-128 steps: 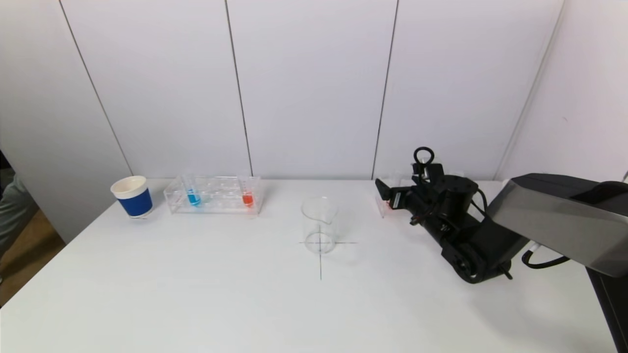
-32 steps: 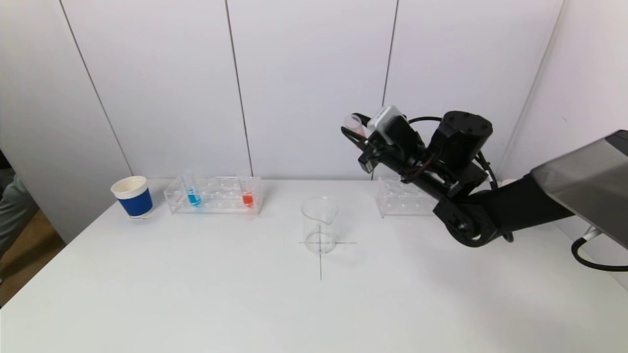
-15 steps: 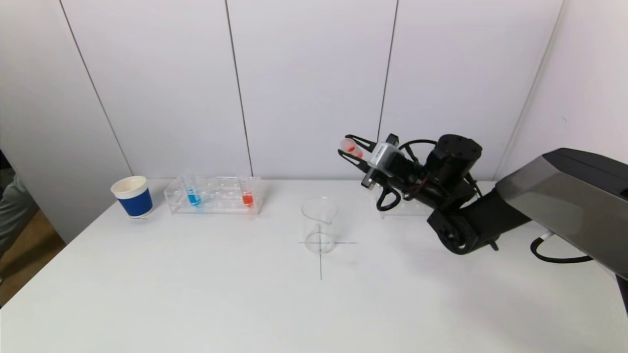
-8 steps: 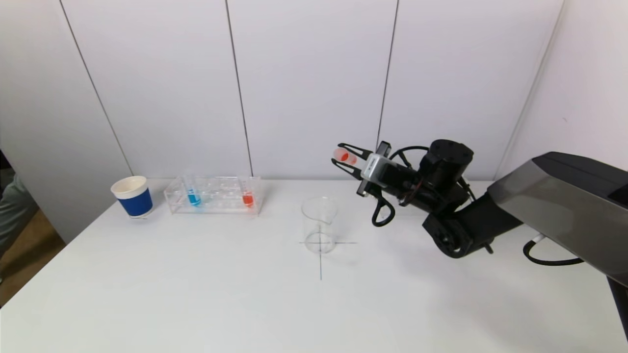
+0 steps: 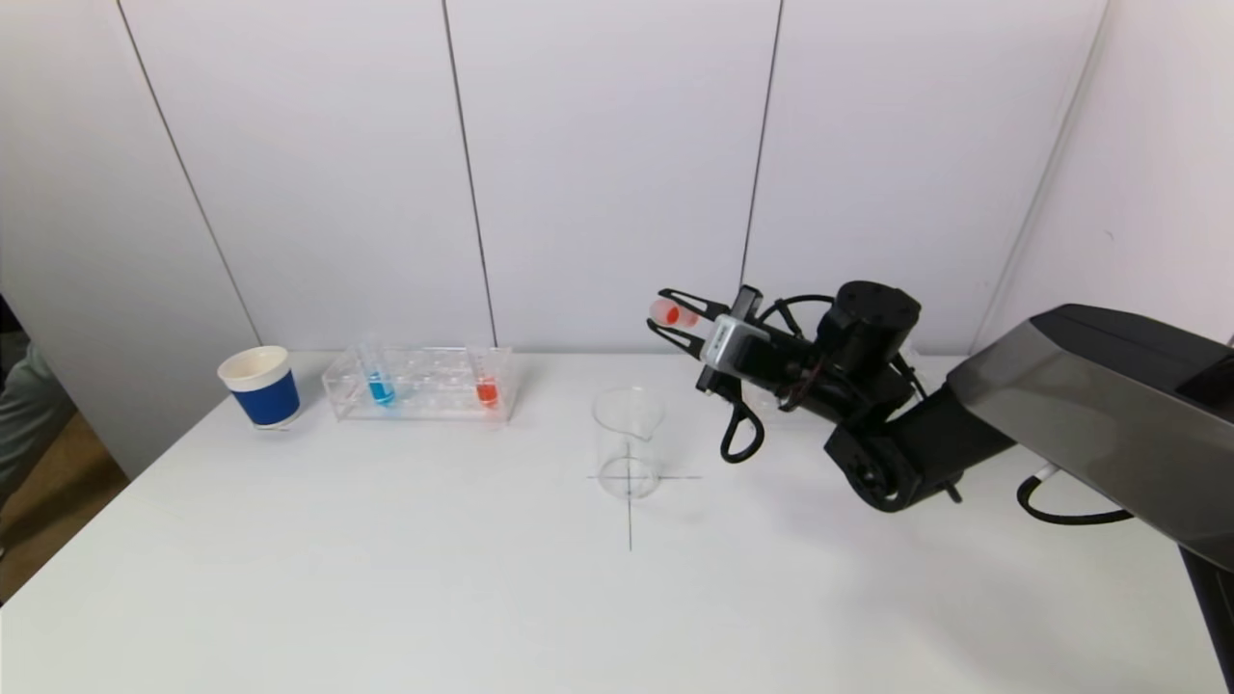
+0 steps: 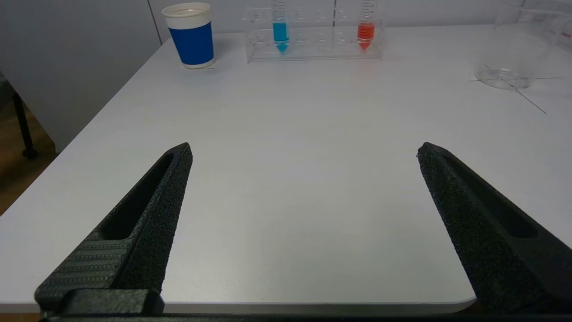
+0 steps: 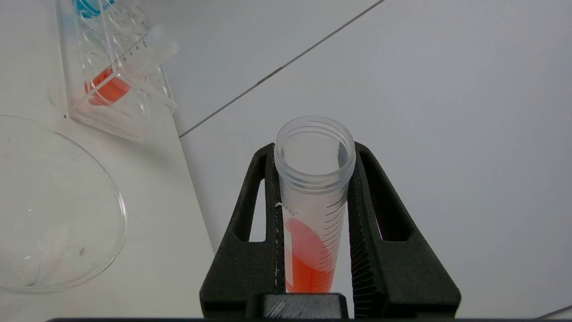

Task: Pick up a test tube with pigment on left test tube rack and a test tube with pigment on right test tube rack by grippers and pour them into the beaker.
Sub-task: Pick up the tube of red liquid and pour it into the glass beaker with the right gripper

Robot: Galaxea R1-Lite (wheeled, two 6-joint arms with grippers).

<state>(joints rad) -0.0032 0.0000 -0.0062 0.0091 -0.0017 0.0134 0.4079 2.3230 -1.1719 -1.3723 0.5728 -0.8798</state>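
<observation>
Holding a tube of red pigment above and just right of the beaker, near its rim.

The right gripper (image 5: 678, 318) was raised over the worktop (image 5: 482, 578), its jaws closed on the red test tube (image 7: 313, 210), which lay tilted nearly level with its open mouth turned towards the beaker (image 5: 628, 441); the red liquid sat in the tube's lower part. The beaker stood upright on a cross mark at the worktop's centre and looked empty. On the left test tube rack (image 5: 421, 384) one tube of blue pigment (image 5: 379, 386) and one of red pigment (image 5: 487, 389) stood upright, with a blue paper cup (image 5: 258, 386) beside the rack. The left gripper (image 6: 304, 214) was raised near the worktop's front edge, its jaws spread wide and holding nothing.
</observation>
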